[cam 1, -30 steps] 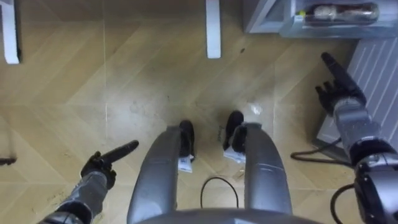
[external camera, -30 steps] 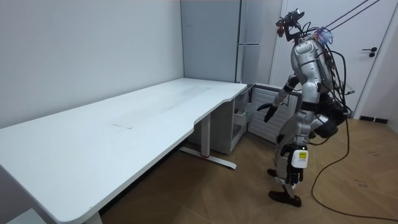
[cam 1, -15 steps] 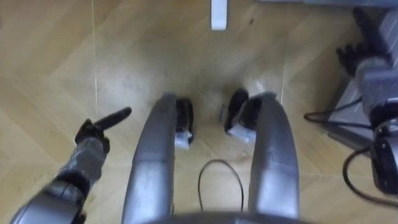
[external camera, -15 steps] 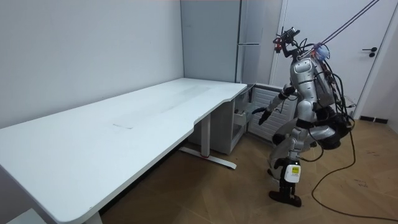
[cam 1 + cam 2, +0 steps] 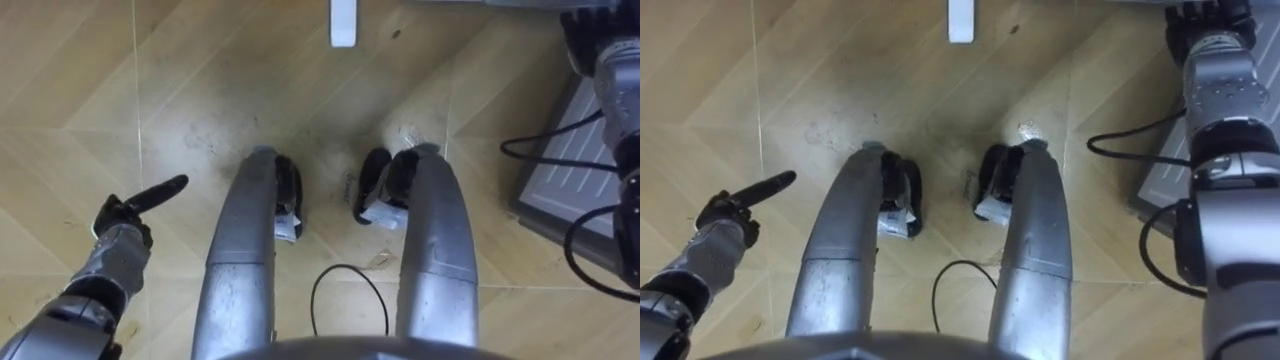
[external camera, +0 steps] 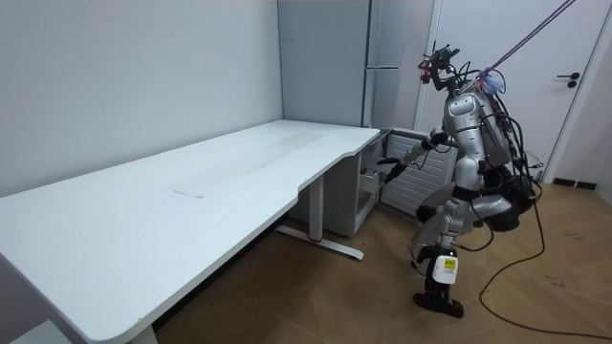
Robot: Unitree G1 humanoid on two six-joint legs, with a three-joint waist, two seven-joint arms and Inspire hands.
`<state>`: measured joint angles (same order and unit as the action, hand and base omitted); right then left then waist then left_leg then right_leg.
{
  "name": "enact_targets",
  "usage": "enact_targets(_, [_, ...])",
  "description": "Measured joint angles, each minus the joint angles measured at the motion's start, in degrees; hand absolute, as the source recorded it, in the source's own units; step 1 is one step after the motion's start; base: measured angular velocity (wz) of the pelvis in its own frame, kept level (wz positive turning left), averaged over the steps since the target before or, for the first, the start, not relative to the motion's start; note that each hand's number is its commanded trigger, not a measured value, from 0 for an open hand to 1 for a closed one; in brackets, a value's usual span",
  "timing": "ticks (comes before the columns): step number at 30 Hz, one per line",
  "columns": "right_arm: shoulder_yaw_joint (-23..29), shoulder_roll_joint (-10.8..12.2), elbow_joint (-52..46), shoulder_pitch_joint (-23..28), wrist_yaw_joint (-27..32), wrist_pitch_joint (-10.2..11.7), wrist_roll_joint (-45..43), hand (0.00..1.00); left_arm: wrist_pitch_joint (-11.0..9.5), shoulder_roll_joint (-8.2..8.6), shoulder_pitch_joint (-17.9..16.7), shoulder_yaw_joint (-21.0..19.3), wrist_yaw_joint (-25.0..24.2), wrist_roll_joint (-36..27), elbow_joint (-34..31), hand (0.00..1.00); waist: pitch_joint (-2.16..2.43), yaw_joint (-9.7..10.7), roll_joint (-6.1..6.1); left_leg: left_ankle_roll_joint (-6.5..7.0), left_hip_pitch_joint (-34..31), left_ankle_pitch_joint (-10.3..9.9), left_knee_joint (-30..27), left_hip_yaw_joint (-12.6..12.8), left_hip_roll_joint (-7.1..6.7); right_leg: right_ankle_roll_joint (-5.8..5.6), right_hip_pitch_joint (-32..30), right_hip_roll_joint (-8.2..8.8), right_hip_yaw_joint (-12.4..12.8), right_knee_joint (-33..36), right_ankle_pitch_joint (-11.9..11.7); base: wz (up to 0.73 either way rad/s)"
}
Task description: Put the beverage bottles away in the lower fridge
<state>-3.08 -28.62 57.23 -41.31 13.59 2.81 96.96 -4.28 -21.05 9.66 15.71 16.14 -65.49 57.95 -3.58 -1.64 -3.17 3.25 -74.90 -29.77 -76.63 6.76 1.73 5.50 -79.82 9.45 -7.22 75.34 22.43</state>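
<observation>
Wood floor (image 5: 200, 100) by desk (image 6: 191, 182); right hand (image 6: 384, 163) near lower fridge (image 6: 367, 187).

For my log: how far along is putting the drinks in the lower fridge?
Done: the lower fridge stands open. In hand: the robot crouches beside it, right hand reaching toward it, left hand empty. Left: I cannot see inside, so the drinks may still need placing.
</observation>
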Motion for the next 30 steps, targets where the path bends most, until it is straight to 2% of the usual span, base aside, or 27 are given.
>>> enact_targets(3, [0.0, -0.5, -1.8, 0.0, 1.6, -1.0, 2.0, 0.0, -0.1, -0.18, -2.1, -0.4, 0.5, 0.0, -0.2, 0.0, 0.06, -0.1, -0.1, 0.07, 0.8, -0.4, -0.5, 0.6, 0.67, 0.23, 0.3, -0.3, 0.5, 0.5, 0.0, -0.11])
enact_targets(6, [0.0, -0.6, -3.3, 0.0, 3.6, -1.4, 2.0, 0.0, -0.1, -0.19, -4.0, -1.7, 2.2, 0.2, -0.6, 0.0, 0.08, -0.1, -0.12, -0.14, 2.2, -0.5, -0.5, 0.5, 0.77, 0.39, 1.5, -0.26, 0.7, 0.6, 0.0, -0.07])
enact_targets(15, [-0.2, -1.3, -4.4, -1.1, 6.9, -1.5, 2.0, 0.0, -0.8, -0.33, -6.1, -2.0, 4.6, 1.1, -0.9, 0.0, 0.08, -0.5, -0.36, -0.69, 4.3, -0.7, -2.1, -0.5, 0.59, 1.0, 4.3, 0.41, -0.2, 2.1, 0.7, 0.04])
enact_targets(18, [-0.2, -1.3, -4.4, -2.0, 7.5, -1.5, 1.9, 0.0, -0.8, -0.4, -8.1, -2.1, 4.7, 2.4, -3.1, 0.0, 0.08, -0.5, -0.38, -0.84, 5.0, -1.0, -2.5, -0.5, 0.68, 0.44, 4.9, 0.33, -0.2, 2.4, 1.1, -0.02])
enact_targets(22, [-0.2, -2.2, -4.4, -2.0, 7.8, -1.5, 2.0, 0.0, -1.0, -0.41, -9.9, -2.1, 4.6, 2.5, -3.3, 0.0, 0.09, -1.4, -0.37, -0.89, 6.7, -1.0, -2.5, -0.6, 0.79, 0.42, 6.6, 0.3, -0.3, 2.4, 1.2, 0.0])
enact_targets(25, [-0.2, -2.9, -4.5, -2.0, 8.9, -0.8, 1.9, 0.0, -1.1, -0.48, -11.9, -2.2, 4.4, 2.7, -4.2, 0.0, 0.11, -2.8, -0.33, -1.1, 8.0, -1.0, -2.3, -0.8, 0.8, 0.58, 8.1, 0.33, -0.5, 2.3, 1.4, 0.01])
enact_targets(26, [-0.1, -3.1, -5.4, -2.0, 8.6, 0.0, 1.9, 0.0, -1.1, -0.55, -12.7, -2.2, 4.3, 2.9, -4.2, 0.0, 0.14, -3.2, -0.26, -1.17, 8.4, -1.0, -2.3, -0.9, 0.67, 0.66, 8.6, 0.44, -0.6, 2.3, 1.5, 0.09])
enact_targets(30, [-0.2, -3.2, -6.0, -1.6, 8.4, 0.9, 2.1, 0.0, -1.1, -2.32, -18.2, -2.2, 2.9, 3.8, -6.1, 0.0, 0.18, -3.5, 0.0, -1.37, 9.4, -0.9, -2.7, -1.6, 0.39, 1.0, 10.4, 1.01, -1.7, 2.7, 2.0, 0.11])
